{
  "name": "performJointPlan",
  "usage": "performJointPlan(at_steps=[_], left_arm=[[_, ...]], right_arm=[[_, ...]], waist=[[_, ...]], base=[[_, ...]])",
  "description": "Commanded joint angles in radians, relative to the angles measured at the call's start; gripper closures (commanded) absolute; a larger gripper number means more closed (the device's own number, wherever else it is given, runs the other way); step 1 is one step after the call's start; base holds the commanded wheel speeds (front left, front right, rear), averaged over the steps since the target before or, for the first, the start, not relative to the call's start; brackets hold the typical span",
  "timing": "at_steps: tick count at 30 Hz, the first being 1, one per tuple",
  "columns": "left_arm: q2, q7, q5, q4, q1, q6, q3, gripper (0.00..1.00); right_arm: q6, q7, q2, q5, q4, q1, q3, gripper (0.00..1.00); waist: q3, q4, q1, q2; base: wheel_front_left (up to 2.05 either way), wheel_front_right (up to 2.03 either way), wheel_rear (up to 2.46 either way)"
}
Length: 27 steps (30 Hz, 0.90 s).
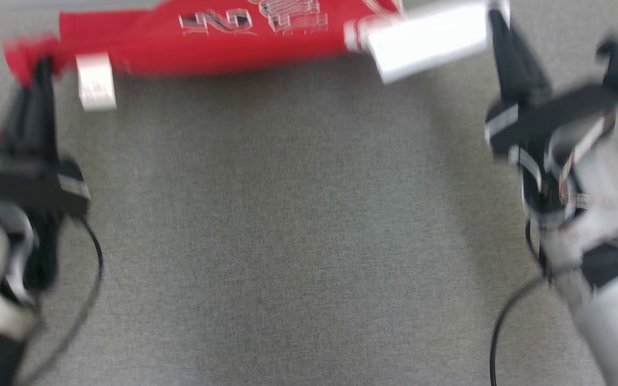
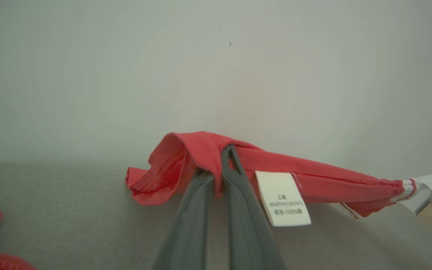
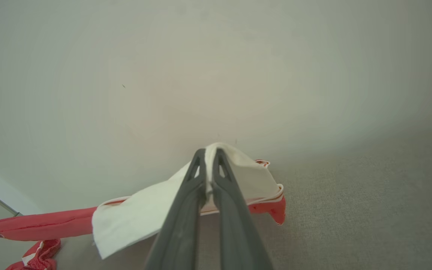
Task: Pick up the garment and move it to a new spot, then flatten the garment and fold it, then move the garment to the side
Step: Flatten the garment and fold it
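Garment (image 1: pixel 207 37), red with a white sleeve (image 3: pixel 141 213), is stretched between my two grippers over the far part of the grey surface (image 1: pixel 287 241); my left gripper (image 2: pixel 225 150) pinches a red fold, jaws pressed on the cloth, a white label (image 2: pixel 283 198) just beside them; my right gripper (image 3: pixel 207 152) is clamped on the white sleeve; the head view is blurred.
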Motion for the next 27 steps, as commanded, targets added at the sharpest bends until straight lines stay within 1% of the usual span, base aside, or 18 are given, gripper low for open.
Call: performJointPlan(at_steps=[1, 4, 5, 6, 7, 10, 12, 15, 21, 27], left_arm=[[0.002, -0.019, -0.025, -0.063, 0.113, 0.038, 0.02, 1.0], [-0.001, -0.041, -0.028, -0.132, 0.25, 0.089, 0.04, 1.0], [-0.009, -0.048, -0.031, -0.15, 0.291, 0.1, 0.046, 1.0], [-0.009, -0.048, -0.031, -0.15, 0.291, 0.1, 0.046, 1.0], [-0.023, -0.051, -0.041, -0.164, 0.333, 0.107, 0.05, 1.0], [-0.039, -0.064, -0.03, -0.188, 0.431, 0.124, 0.066, 1.0], [-0.068, -0.066, -0.025, -0.196, 0.491, 0.129, 0.07, 1.0], [-0.095, -0.071, -0.005, -0.19, 0.559, 0.123, 0.082, 1.0], [-0.165, -0.071, 0.067, -0.182, 0.684, 0.11, 0.13, 1.0], [-0.219, -0.071, 0.127, -0.135, 0.802, 0.06, 0.187, 1.0]], right_arm=[[0.0, -0.002, -0.013, -0.014, -0.054, 0.111, -0.021, 1.0], [0.0, 0.016, -0.014, -0.041, -0.127, 0.253, -0.049, 1.0], [0.0, 0.023, -0.012, -0.045, -0.149, 0.297, -0.062, 1.0], [0.0, 0.023, -0.012, -0.045, -0.149, 0.297, -0.062, 1.0], [0.0, 0.03, -0.005, -0.046, -0.17, 0.345, -0.08, 1.0], [0.0, 0.062, 0.014, -0.068, -0.231, 0.475, -0.119, 1.0], [0.0, 0.086, 0.027, -0.079, -0.271, 0.557, -0.149, 1.0], [0.0, 0.122, 0.054, -0.091, -0.332, 0.676, -0.201, 1.0], [0.0, 0.234, 0.096, -0.124, -0.445, 0.869, -0.255, 1.0], [0.0, 0.358, 0.123, -0.137, -0.532, 1.008, -0.293, 1.0]], waist=[[-0.061, -0.007, 0.0003, 0.0001], [-0.082, -0.011, 0.0003, 0.0001], [-0.088, -0.013, 0.0003, 0.0001], [-0.088, -0.013, 0.0003, 0.0001], [-0.095, -0.013, 0.0003, 0.0001], [-0.116, -0.015, 0.0003, 0.0001], [-0.128, -0.014, 0.0003, 0.0001], [-0.146, -0.012, 0.0003, 0.0001], [-0.191, -0.013, 0.0003, 0.0001], [-0.239, -0.007, 0.0003, 0.0001]], base=[[0.0, 0.0, 0.0], [0.0, 0.0, 0.0], [0.0, 0.0, 0.0], [0.0, 0.0, 0.0], [0.0, 0.0, 0.0], [0.0, 0.0, 0.0], [0.0, 0.0, 0.0], [0.0, 0.0, 0.0], [0.0, 0.0, 0.0], [0.0, 0.0, 0.0]])
